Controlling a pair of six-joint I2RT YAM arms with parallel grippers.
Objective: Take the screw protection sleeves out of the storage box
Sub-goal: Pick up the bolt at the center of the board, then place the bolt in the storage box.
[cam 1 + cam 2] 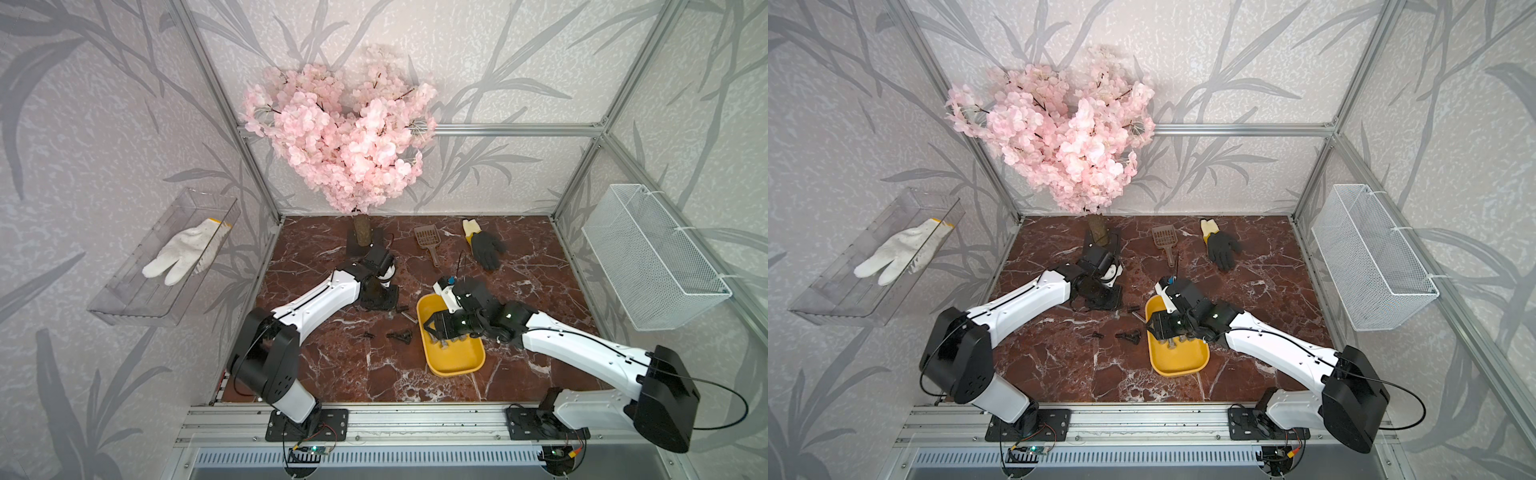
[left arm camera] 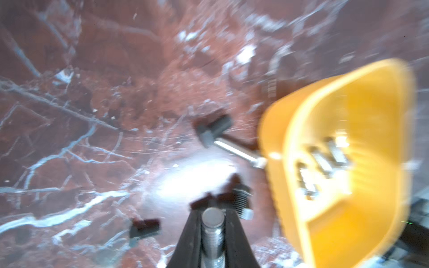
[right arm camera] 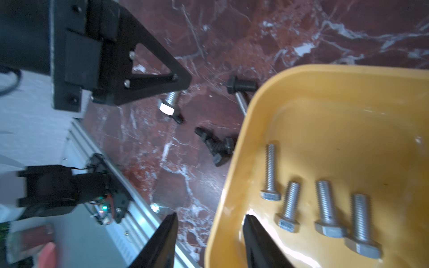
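Note:
The yellow storage box (image 1: 457, 361) (image 3: 325, 104) lies on the marble floor at centre right, with several silver bolts (image 3: 325, 208) on its bottom. Black screw protection sleeves lie on the marble left of the box: a small cluster (image 1: 400, 335) (image 3: 217, 146), one further left (image 1: 368, 333), and one by the box's far corner (image 3: 241, 84) (image 2: 213, 130). My right gripper (image 3: 210, 222) (image 1: 432, 326) is open, its jaws either side of the box's left rim. My left gripper (image 2: 213, 210) (image 1: 380, 301) points down beyond the sleeves, shut on a silver bolt.
A pink blossom tree (image 1: 345, 137) stands at the back. A brown scoop (image 1: 428, 241) and a black glove (image 1: 486, 247) lie behind the box. A clear bin (image 1: 124, 307) holding a white glove hangs on the left wall, a white wire basket (image 1: 652, 257) on the right wall.

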